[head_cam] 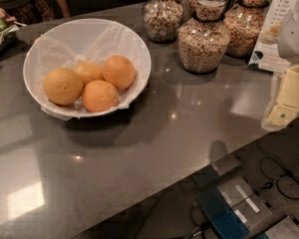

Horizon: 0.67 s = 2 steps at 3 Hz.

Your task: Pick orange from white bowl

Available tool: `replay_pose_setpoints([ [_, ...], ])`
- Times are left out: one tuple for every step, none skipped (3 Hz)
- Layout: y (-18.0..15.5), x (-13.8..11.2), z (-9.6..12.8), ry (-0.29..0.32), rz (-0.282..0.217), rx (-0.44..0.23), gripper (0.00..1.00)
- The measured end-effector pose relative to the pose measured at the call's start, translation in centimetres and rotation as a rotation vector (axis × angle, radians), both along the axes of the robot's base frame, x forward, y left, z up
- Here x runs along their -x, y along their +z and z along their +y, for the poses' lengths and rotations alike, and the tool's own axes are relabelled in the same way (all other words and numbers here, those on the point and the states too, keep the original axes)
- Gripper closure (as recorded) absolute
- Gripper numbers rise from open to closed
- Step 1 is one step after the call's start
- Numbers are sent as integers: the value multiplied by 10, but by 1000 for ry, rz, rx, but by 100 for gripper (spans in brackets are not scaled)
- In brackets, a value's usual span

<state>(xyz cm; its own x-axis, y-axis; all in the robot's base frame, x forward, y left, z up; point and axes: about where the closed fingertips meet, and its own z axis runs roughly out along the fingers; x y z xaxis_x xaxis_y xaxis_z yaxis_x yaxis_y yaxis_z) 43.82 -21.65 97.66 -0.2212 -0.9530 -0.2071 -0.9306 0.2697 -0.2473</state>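
**A:** Where is the orange?
**B:** In the white bowl [37, 49] on the left of the counter [154, 133], which is lined with crinkled paper [50, 51]. Mine is the orange [119, 71] on the bowl's right side, touching other fruits.
**A:** How will it handle?
**B:** I judge it firm, fairly heavy, smooth and apt to roll. I'd take it across its widest middle, from above.
**A:** Any writing?
**B:** The jars [203, 39] of grain show no label. The card [274, 29] has print too small to read.
**A:** Your gripper?
**B:** My gripper [285, 101] is at the far right, well apart from the bowl. I cannot tell whether it is spread or pressed together.
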Motion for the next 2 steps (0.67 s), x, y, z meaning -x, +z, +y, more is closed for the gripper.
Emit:
replay_pose_setpoints([
  [0,0,0,0,-1,0,0],
  [-4,-21,20,47,-35,-13,0],
])
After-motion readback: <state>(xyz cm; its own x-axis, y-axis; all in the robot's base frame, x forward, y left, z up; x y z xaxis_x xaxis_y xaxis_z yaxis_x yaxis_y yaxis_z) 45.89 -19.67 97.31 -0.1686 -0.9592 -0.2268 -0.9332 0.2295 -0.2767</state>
